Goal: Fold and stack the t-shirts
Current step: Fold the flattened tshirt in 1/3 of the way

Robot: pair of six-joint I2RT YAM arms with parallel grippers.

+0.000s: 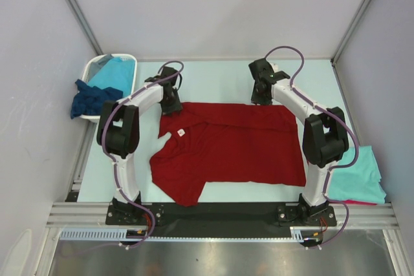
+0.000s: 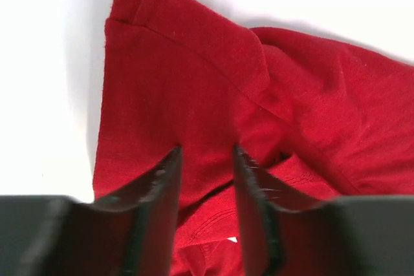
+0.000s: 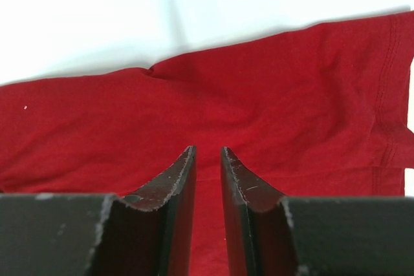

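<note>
White basket (image 1: 133, 69) with turquoise t-shirt (image 1: 116, 72)

Top camera looked down from above and behind the arms (image 1: 123, 134) over the whole table (image 1: 220, 79), wrist cameras sat close, facing past their fingers (image 2: 155, 211), all three views shared the dark red t-shirt (image 1: 239, 150).

The spread t-shirt (image 1: 233, 153) lies on the bench (image 1: 220, 75) under the left gripper (image 1: 171, 105) and right gripper (image 1: 260, 98). A basket (image 1: 110, 57) sits left of the left gripper. Folded t-shirts (image 1: 359, 172) lie right of the right gripper.
</note>
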